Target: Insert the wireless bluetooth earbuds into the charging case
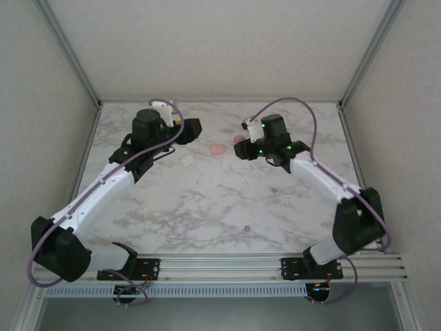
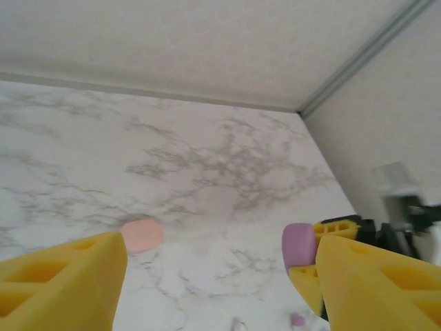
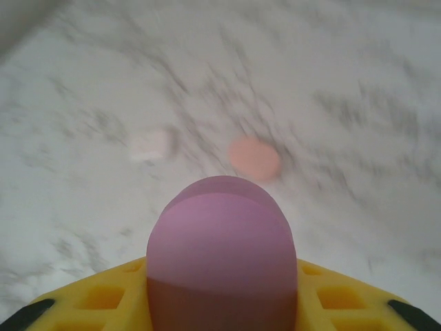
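My right gripper (image 1: pixel 242 143) is shut on a rounded purple charging case (image 3: pixel 220 255), which it holds closed and upright above the marble table; the same case (image 2: pixel 298 246) shows in the left wrist view. My left gripper (image 2: pixel 220 276) stands open, nothing between its yellow fingers (image 2: pixel 62 283), at the far left (image 1: pixel 191 127). A closed salmon-pink case (image 1: pixel 217 149) and a white case (image 1: pixel 187 160) lie between the two grippers. Tiny earbuds lie loose nearer the arms: a white one (image 1: pixel 244 184), a purple one (image 1: pixel 273 189) and another (image 1: pixel 247 227).
The marble table (image 1: pixel 172 207) is walled on the left, right and back by light panels with metal frame posts (image 1: pixel 69 52). The arms' mounting rail (image 1: pixel 220 265) runs along the near edge. Open tabletop lies in the near middle.
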